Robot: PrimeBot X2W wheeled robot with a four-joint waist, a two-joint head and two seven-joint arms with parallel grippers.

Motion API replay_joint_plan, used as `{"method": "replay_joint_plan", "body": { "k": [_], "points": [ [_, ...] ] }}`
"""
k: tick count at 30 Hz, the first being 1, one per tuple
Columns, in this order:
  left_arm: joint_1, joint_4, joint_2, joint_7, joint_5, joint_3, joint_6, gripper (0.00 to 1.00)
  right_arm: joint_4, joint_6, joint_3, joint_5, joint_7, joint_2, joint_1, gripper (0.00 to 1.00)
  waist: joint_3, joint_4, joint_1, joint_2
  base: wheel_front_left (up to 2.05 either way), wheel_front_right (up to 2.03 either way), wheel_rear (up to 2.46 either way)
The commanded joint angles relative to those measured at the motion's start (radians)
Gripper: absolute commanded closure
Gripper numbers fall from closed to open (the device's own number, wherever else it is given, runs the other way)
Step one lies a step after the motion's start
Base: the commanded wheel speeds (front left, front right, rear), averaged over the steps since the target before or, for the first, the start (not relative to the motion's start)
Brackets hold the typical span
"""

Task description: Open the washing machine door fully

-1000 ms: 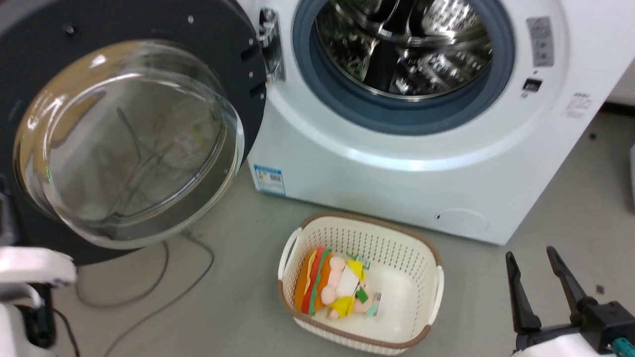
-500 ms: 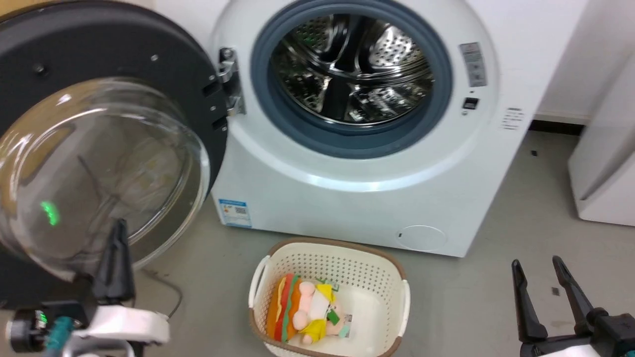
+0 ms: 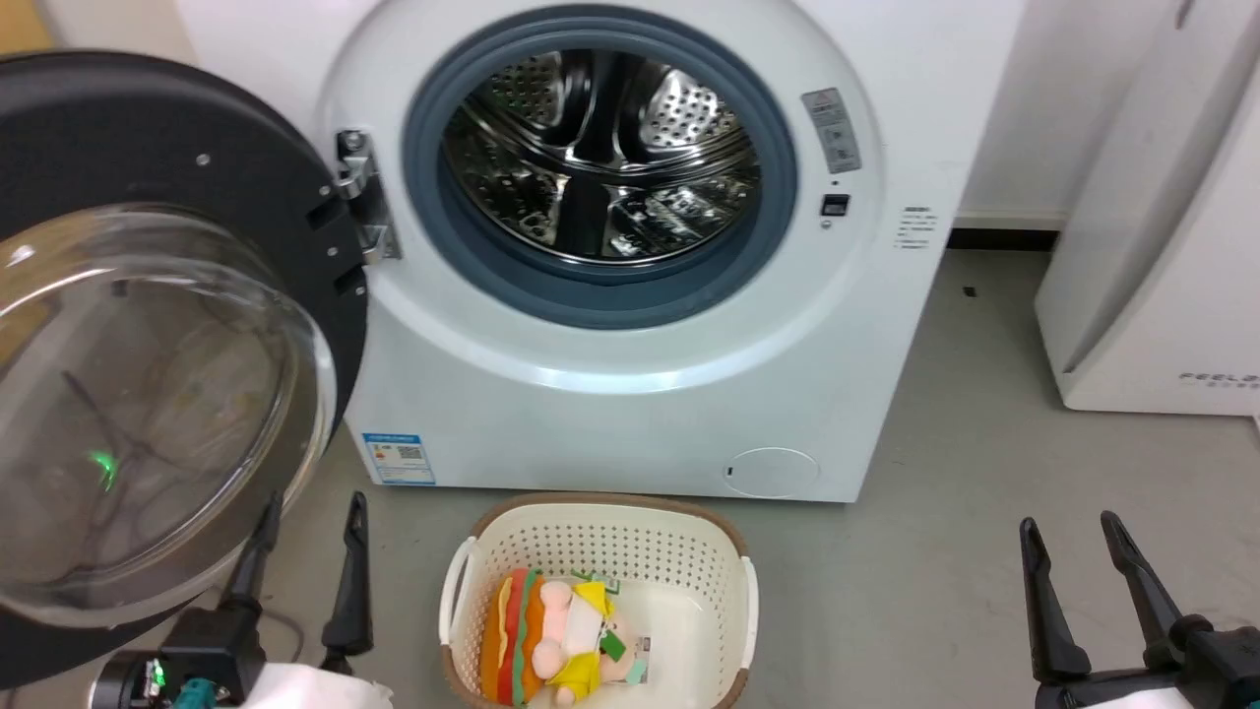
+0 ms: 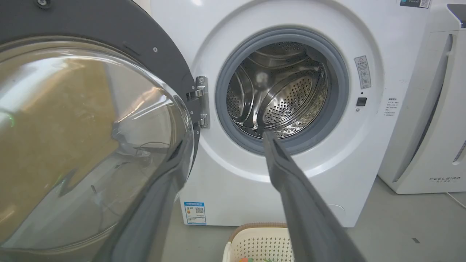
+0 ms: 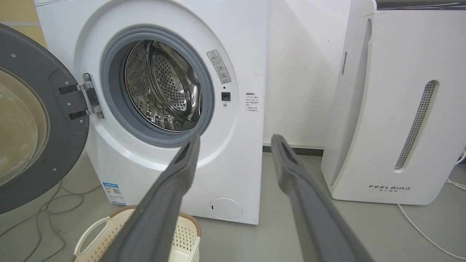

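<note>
While giving swing room to washing machine door just left, holds left pincer wide, empty; right pincer likewise.

Washing machine door: dark plastic ring, clear glossy glass bowl. Drum: shiny perforated steel. Basket: cream perforated plastic.
</note>
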State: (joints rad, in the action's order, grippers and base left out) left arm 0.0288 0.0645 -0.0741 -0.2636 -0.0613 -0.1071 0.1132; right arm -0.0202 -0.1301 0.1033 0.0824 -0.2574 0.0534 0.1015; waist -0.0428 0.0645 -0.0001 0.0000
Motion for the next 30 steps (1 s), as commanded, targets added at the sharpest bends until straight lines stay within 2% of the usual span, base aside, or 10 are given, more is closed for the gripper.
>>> {"method": "replay_joint_plan", "body": {
  "k": [1,9,10,30],
  "points": [
    [0.017,0.001,0.005,0.002,0.008,0.005,-0.004,0.00,0.003,-0.001,0.001,0.006,-0.004,-0.003,0.017,0.00,-0.001,-0.012,0.0001,0.0000,0.00,0.00,0.00],
    [0.038,0.035,0.015,0.002,0.002,0.014,-0.015,0.00,-0.004,-0.001,0.002,0.013,-0.004,-0.003,0.025,0.00,-0.003,-0.043,0.0001,0.0000,0.00,0.00,0.00],
    [0.023,0.037,0.013,0.000,0.006,0.014,-0.014,1.00,-0.003,0.000,0.001,0.007,0.000,0.000,0.014,1.00,-0.003,-0.043,0.0001,0.0000,0.00,0.00,0.00],
    [0.017,0.027,0.016,0.036,0.014,0.029,-0.027,1.00,-0.001,0.000,-0.013,-0.005,0.035,0.000,-0.002,1.00,0.003,-0.047,0.0001,0.0000,0.00,0.00,0.00]
  ]
}}
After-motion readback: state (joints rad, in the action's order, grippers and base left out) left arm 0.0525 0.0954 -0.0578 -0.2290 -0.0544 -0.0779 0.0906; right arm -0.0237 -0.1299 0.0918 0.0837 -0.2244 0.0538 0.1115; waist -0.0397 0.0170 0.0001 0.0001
